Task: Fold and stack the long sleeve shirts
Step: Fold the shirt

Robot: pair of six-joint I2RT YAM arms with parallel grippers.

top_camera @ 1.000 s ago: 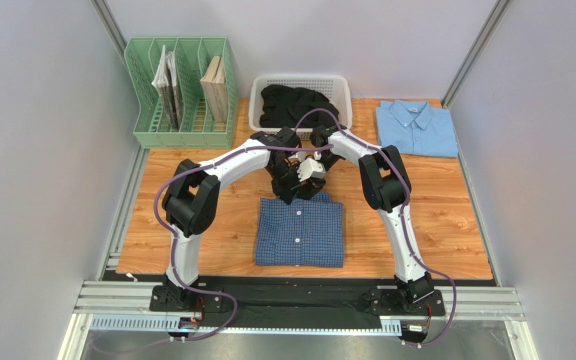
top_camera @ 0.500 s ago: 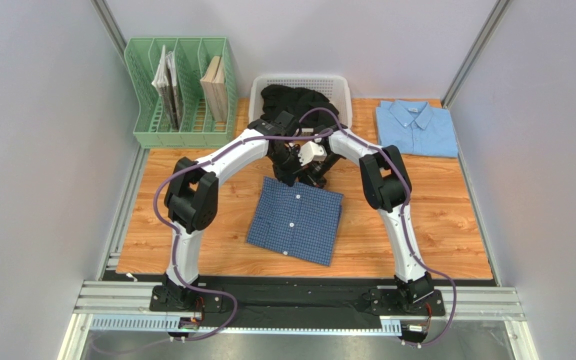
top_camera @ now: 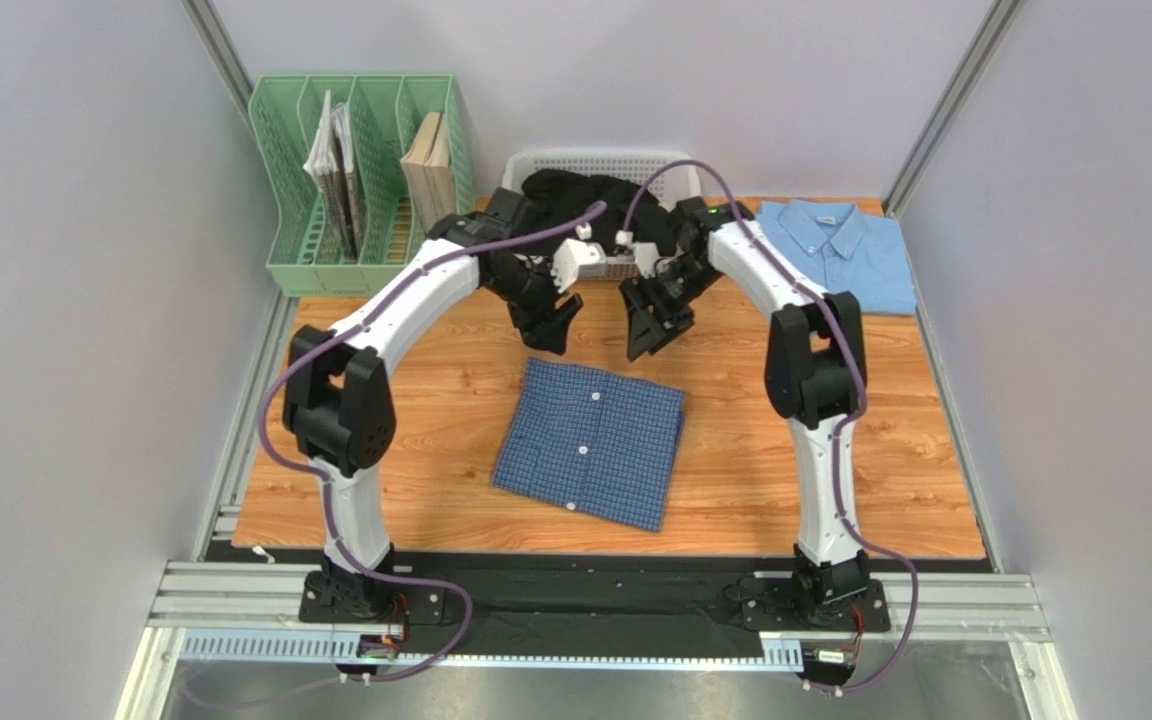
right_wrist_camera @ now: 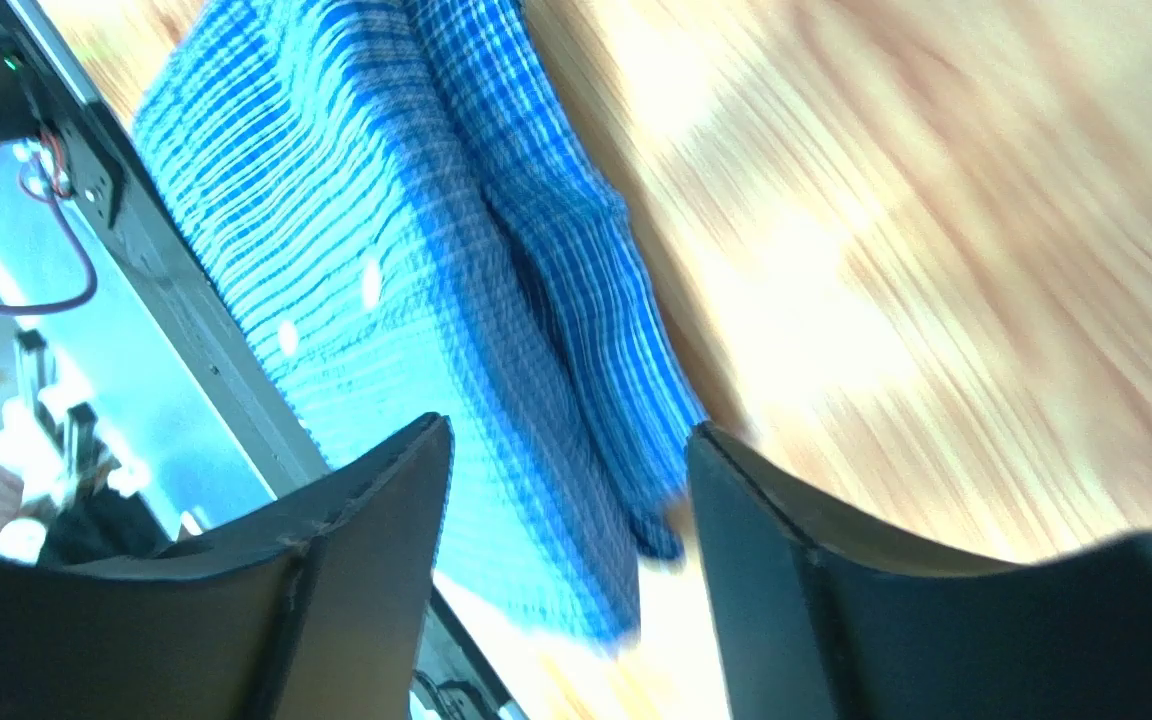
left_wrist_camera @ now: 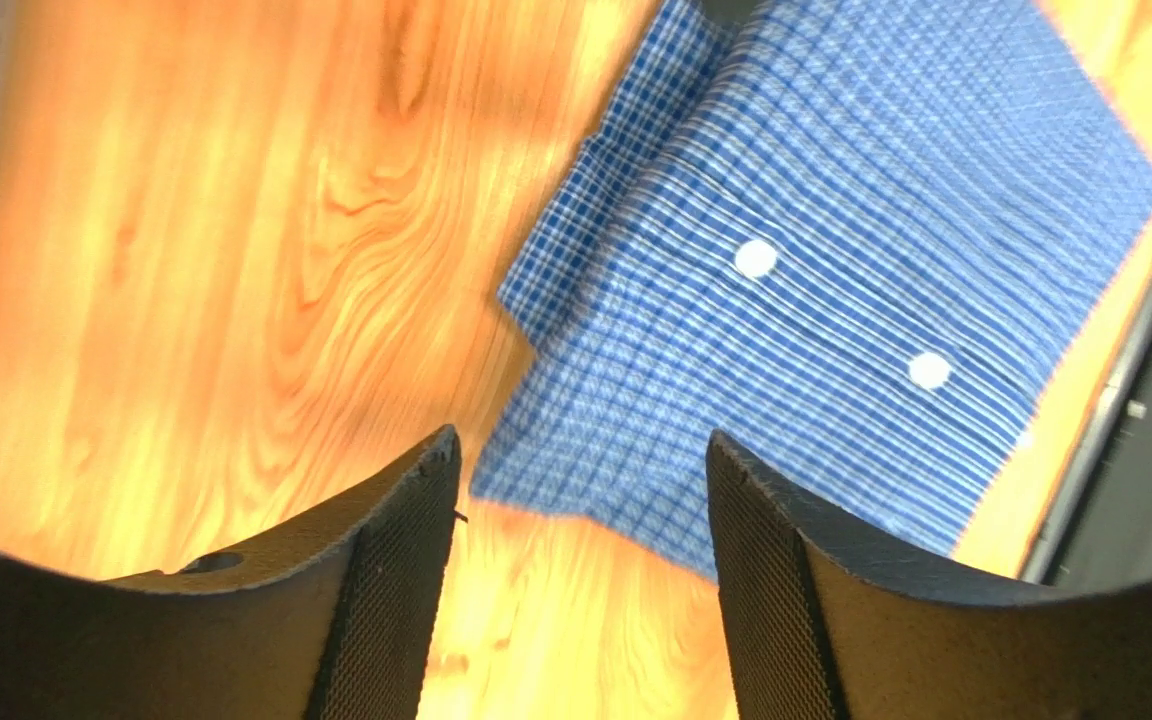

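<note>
The wooden table [top_camera: 387, 435] is spanned by both arms, which are arched up from the near edge and bent inward toward the middle of the far edge. The left arm [top_camera: 387, 308] and the right arm [top_camera: 815, 360] are brought close together there, wrists tipped downward. The dark blue checked shirt [top_camera: 593, 443] is laid folded and slightly skewed at the middle of the table, buttons up, touched by neither arm. The light blue shirt [top_camera: 835, 255] is laid folded at the far right corner. The left gripper [left_wrist_camera: 582, 465] and the right gripper [right_wrist_camera: 567, 443] are held above the wood just beyond the checked shirt's far edge, fingers spread apart with nothing between them.
</note>
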